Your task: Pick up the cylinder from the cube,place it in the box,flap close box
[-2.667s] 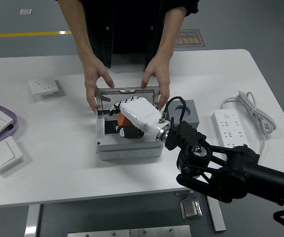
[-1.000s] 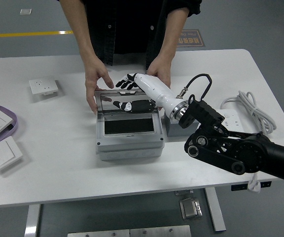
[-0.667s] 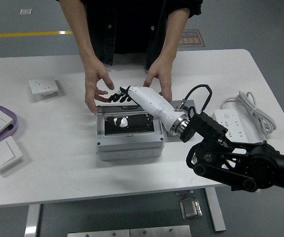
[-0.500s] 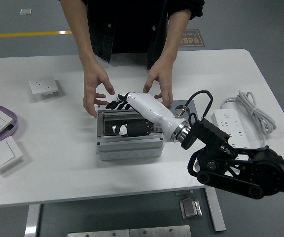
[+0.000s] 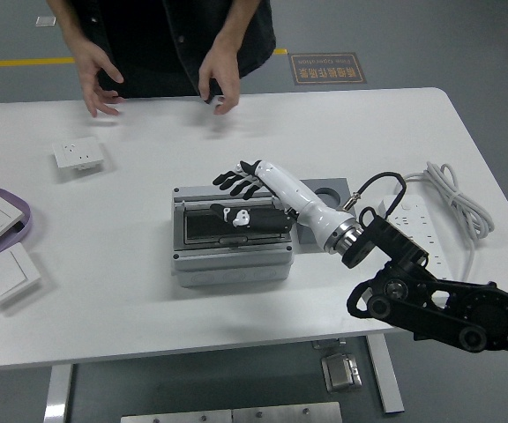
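A white table [image 5: 130,300] stands on a grey floor marked with a yellow line [image 5: 16,63]. The robot's right hand [image 5: 247,181], fingers spread and empty, rests over the closed grey box [image 5: 229,256]. The cylinder is hidden. A person's hands [image 5: 219,81] hover at the far edge.

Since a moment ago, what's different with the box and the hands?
The box lid went from standing open to lying flat shut. The right hand, which earlier set the cylinder inside, now rests open over the lid's far edge. The person's hands let go of the box and pulled back to the table's far side. The wall switches and power strip stayed put.
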